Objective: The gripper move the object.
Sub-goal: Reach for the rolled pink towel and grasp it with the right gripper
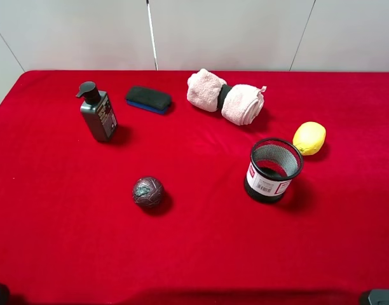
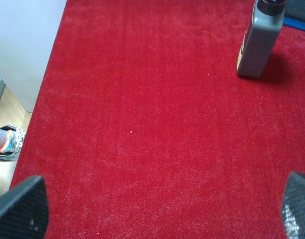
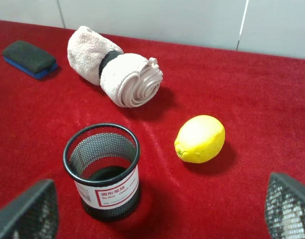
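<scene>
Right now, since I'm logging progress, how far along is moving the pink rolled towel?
Done: nothing yet. The pale pink rolled towel with a black band lies untouched at the back of the red cloth-covered table. In hand: nothing; the black right fingers and black left fingers are spread open and empty, the right ones facing the towel. Left: reach, grasp, and move it.

Left gripper [image 2: 160,211]: fingers set wide apart, parked at 7 o'clock in the overhead view. Right gripper [image 3: 157,211]: fingers set wide apart, at 5 o'clock.
</scene>
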